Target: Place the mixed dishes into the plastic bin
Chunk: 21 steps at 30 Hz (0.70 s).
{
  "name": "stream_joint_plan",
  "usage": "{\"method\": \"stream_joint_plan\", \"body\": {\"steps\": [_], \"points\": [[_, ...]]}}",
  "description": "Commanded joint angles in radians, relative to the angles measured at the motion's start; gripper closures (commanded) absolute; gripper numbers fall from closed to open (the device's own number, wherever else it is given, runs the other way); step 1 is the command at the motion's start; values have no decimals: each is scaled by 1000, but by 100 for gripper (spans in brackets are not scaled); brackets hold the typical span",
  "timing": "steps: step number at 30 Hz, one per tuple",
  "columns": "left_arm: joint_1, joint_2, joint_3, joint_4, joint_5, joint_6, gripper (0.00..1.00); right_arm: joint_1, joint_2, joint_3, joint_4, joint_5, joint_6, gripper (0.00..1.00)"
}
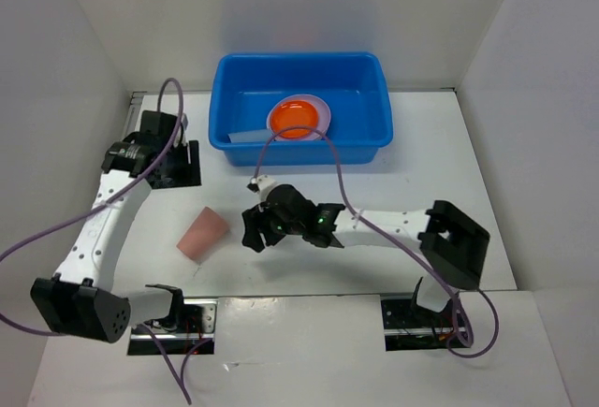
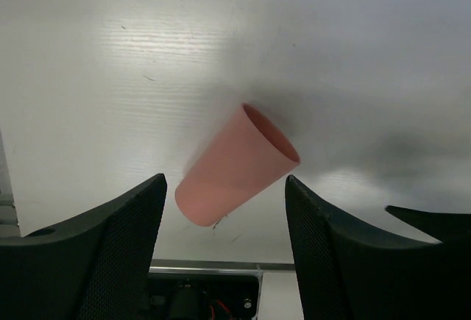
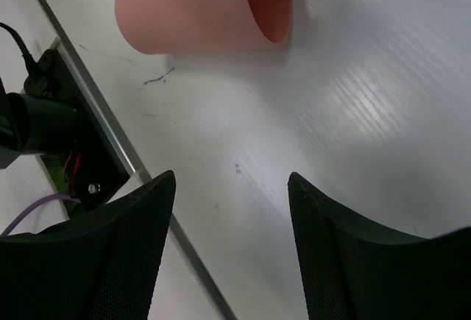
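A salmon-pink cup lies on its side on the white table, left of centre. My right gripper is open and empty just to the right of it; in the right wrist view the cup lies ahead of the open gripper, mouth toward it. My left gripper is open, above and behind the cup; in its wrist view the cup shows between the open gripper's fingers, farther off. The blue bin stands at the back centre and holds an orange plate on a lavender plate and a light blue cup on its side.
White walls close in the table at the left, back and right. Metal rails with black mounts run along the near edge by the arm bases. A purple cable loops over the bin's front rim down to the right arm.
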Motion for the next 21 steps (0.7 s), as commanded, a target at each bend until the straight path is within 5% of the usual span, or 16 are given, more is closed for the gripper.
{"method": "stream_joint_plan", "body": {"steps": [1, 13, 21], "points": [[48, -74, 42, 18, -1, -10, 27, 0, 94, 60, 258, -81, -113, 32], [183, -231, 69, 112, 117, 10, 26, -40, 366, 178, 538, -213, -176, 29], [232, -231, 42, 121, 117, 48, 25, -74, 424, 303, 503, -236, -220, 28]]}}
